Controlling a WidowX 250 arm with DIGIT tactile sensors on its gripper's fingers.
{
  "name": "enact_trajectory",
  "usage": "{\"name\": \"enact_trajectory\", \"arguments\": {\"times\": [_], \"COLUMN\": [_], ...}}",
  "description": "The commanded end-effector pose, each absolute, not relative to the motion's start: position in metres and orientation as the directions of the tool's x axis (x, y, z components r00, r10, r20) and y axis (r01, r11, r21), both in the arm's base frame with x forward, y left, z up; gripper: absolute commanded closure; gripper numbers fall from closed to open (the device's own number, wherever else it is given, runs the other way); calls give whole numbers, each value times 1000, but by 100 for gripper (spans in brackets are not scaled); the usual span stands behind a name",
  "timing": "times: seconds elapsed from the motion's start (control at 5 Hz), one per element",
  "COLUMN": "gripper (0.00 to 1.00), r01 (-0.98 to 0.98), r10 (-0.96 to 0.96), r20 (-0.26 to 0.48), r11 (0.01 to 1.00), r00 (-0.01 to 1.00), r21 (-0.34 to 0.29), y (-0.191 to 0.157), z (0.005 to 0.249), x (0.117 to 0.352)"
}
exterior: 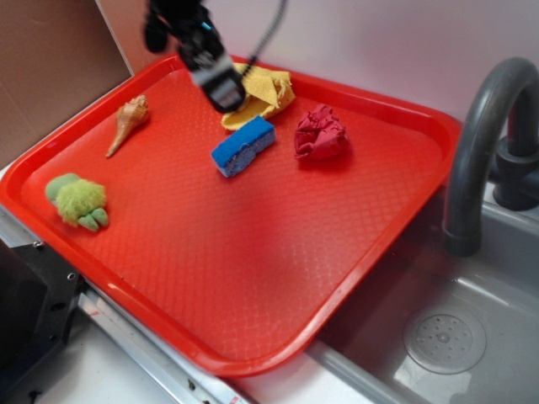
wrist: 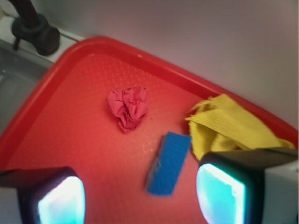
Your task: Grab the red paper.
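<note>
One red tray (exterior: 253, 278) over a sink (exterior: 472, 337), one yellow cloth (exterior: 268, 91) far, gripper (wrist: 140, 196) above it, fingers (wrist: 219, 191) spread apart and empty, one blue sponge (exterior: 242, 146), one red paper (exterior: 320, 133) right of the fingers, apart, one shell (exterior: 128, 122), one green toy (exterior: 78, 200) left.

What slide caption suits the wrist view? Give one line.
Open fingers hover above the tray, red paper ahead, blue sponge and yellow cloth nearby.

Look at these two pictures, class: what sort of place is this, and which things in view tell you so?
Probably a kitchen sink counter, perhaps a toy or mock-up one. A grey sink with a drain sits beside a dark curved faucet. A red tray rests partly over the basin, holding a blue sponge and a yellow cloth.
</note>
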State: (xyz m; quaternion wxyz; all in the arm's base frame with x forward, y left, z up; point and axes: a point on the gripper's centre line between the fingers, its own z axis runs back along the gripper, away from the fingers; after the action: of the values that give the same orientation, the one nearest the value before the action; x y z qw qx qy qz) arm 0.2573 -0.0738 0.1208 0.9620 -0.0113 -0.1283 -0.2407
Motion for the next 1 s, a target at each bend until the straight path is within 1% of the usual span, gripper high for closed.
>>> {"name": "enact_trajectory", "arguments": {"times": [0.0,0.2,0.4,0.6,0.8], "gripper": [0,0,0,0,0], "r01": [537,560,606,628,612], "r10": [-520,-542,-560,-561,-556], "r20": [291,270,300,318,279], "r11": [843,828,791,760,768], "r00": [803,796,772,765,783], "r21": [24,13,-84,-170,-187], "y": [-86,-89,-96,-97,-96], "z": [98,82,63,45,29], "x": [305,317,322,320,320]}}
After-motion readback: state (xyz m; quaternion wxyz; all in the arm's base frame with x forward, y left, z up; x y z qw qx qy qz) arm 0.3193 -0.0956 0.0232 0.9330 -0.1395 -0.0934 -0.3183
